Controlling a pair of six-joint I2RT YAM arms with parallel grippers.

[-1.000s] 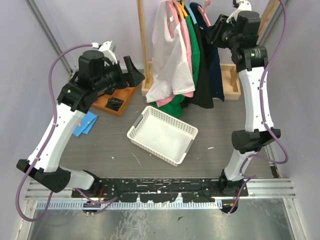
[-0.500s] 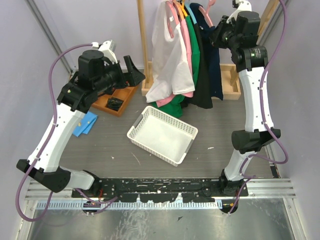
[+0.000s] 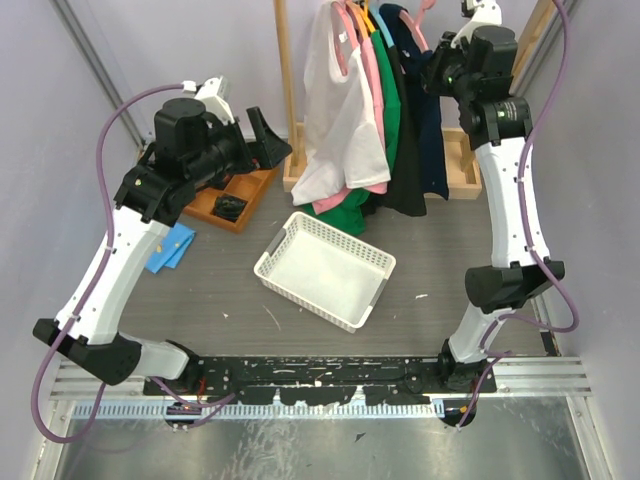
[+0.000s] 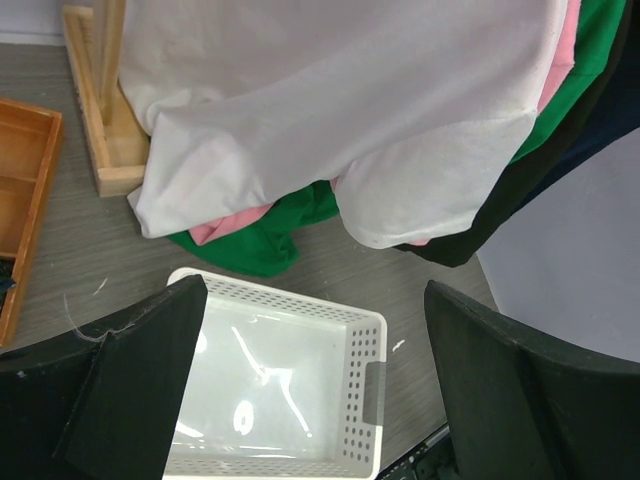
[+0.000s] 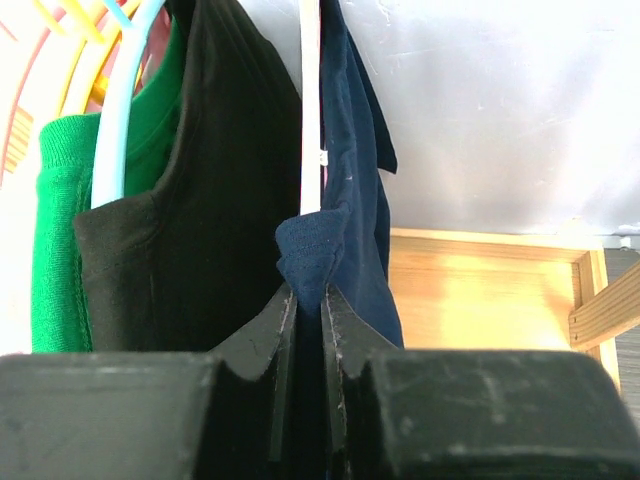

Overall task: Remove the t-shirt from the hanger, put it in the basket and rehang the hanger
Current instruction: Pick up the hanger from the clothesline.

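Note:
Several t-shirts hang on a wooden rack: white (image 3: 340, 120), pink, green, black (image 3: 405, 130) and, rightmost, navy blue (image 3: 432, 120). In the right wrist view my right gripper (image 5: 308, 295) is shut on a fold of the navy t-shirt (image 5: 345, 230), beside its pink hanger (image 5: 310, 110). In the top view that gripper (image 3: 440, 62) sits high at the navy shirt's shoulder, near the hanger's hook (image 3: 412, 18). My left gripper (image 3: 270, 140) is open and empty, left of the white shirt (image 4: 340, 110); its fingers (image 4: 130, 380) frame the basket.
A white perforated basket (image 3: 325, 270) lies on the grey table below the shirts, also in the left wrist view (image 4: 375, 350). An orange wooden tray (image 3: 235, 195) and a blue cloth (image 3: 170, 247) lie at left. The wooden rack base (image 3: 462, 160) stands at the back.
My right gripper has closed on the navy shirt. The left arm has hardly moved.

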